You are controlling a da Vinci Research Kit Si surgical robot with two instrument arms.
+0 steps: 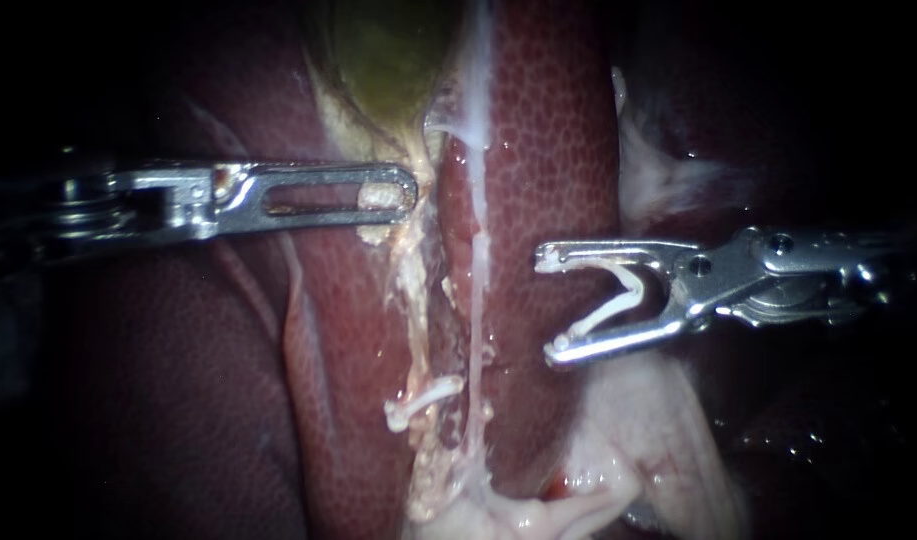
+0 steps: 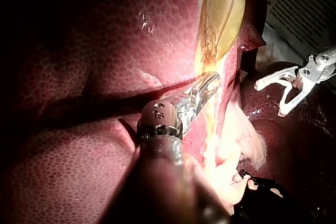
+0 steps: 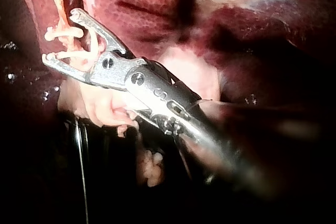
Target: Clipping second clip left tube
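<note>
Two pale tubes run down from the greenish gallbladder (image 1: 383, 60) across the liver (image 1: 548, 160): a ragged left tube (image 1: 410, 285) and a thin right tube (image 1: 475, 290). One white clip (image 1: 425, 398) sits across the left tube low down. My left instrument (image 1: 388, 195) is shut on the tissue at the gallbladder's neck, also seen in the left wrist view (image 2: 207, 85). My right instrument (image 1: 550, 305) stands to the right of both tubes, touching neither. Its jaws are spread wide around an open white clip (image 1: 618, 295) that touches both of them (image 3: 59, 38).
Pale fatty tissue (image 1: 638, 440) lies under and below the right instrument. Dark red liver lobes (image 1: 158, 400) fill both sides. In the left wrist view a white sheet (image 2: 304, 9) lies beyond the liver's edge.
</note>
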